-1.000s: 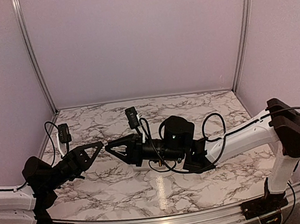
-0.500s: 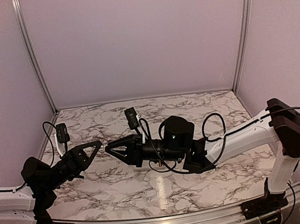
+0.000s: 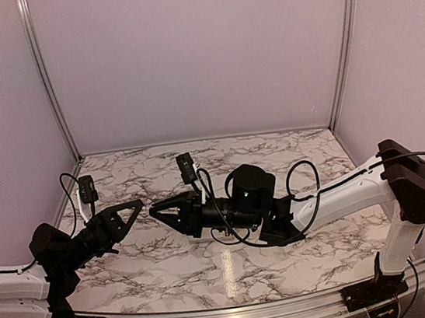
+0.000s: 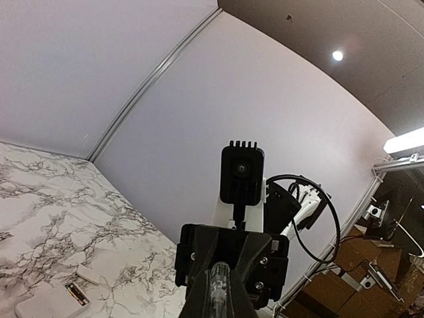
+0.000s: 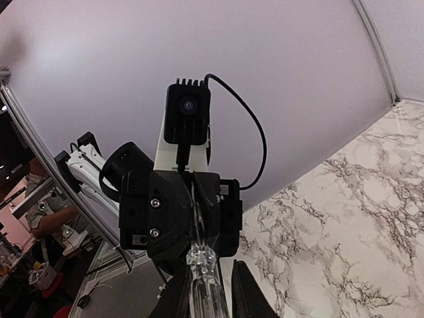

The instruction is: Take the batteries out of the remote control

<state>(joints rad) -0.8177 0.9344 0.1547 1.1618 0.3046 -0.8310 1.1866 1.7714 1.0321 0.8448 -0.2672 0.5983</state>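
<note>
- one marble table (image 3: 290, 156), walled at the back and both sides; its far half lay open.
- two grippers stood tip to tip over the table's left-middle. the left gripper (image 3: 136, 207) was clamped tight on one pale rod (image 4: 218, 291). the right gripper (image 3: 156, 210) had narrow jaws either side of that rod, and i could not tell whether they pinched it.
- one remote control (image 4: 40, 306) lay flat on the table, mostly hidden under the right arm from above and cut off by the frame edge in the left wrist view.
- one small white piece (image 4: 87, 274) lay just beside it.
- one battery (image 4: 77, 293) lay at the remote's end; a second could not be made out.
</note>
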